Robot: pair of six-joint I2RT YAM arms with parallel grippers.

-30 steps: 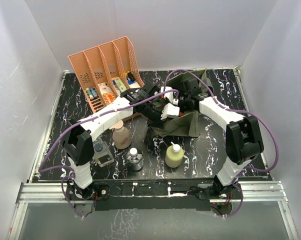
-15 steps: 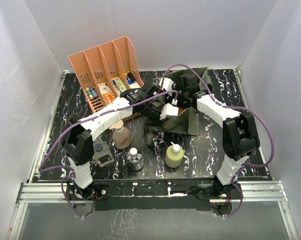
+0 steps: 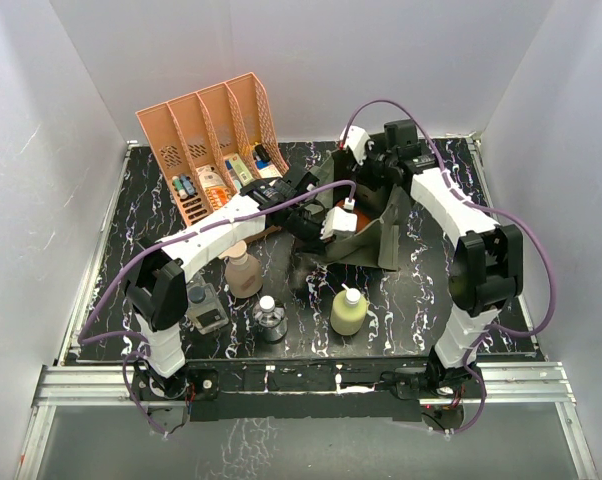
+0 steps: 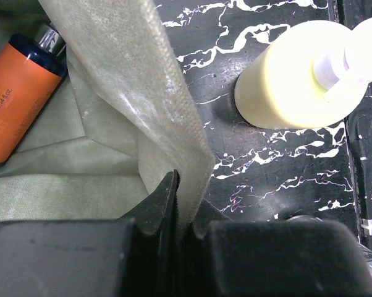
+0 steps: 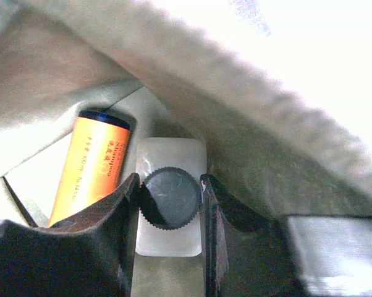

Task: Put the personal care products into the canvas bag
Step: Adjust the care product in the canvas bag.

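Note:
The olive canvas bag (image 3: 376,245) lies slumped at mid table. My left gripper (image 3: 326,222) is shut on its near rim (image 4: 130,74), the fabric pinched between the jaws. Inside the bag lies an orange-and-blue bottle (image 5: 96,164). My right gripper (image 5: 170,198) reaches into the bag's far side and is shut on the dark ridged cap of a clear bottle (image 5: 170,154) beside the orange one. On the table stand the tan pump bottle (image 3: 244,272), the yellow white-capped bottle (image 3: 348,310), a small clear round bottle (image 3: 270,318) and a clear dark-capped pack (image 3: 205,305).
The salmon slotted rack (image 3: 206,140), holding small boxes and tubes, stands at the back left. White walls close the table in on three sides. Purple cables loop over both arms.
My right gripper has gone from wide open to closed round the dark cap, and the right arm has swung toward the bag's far side. The left arm has kept its hold.

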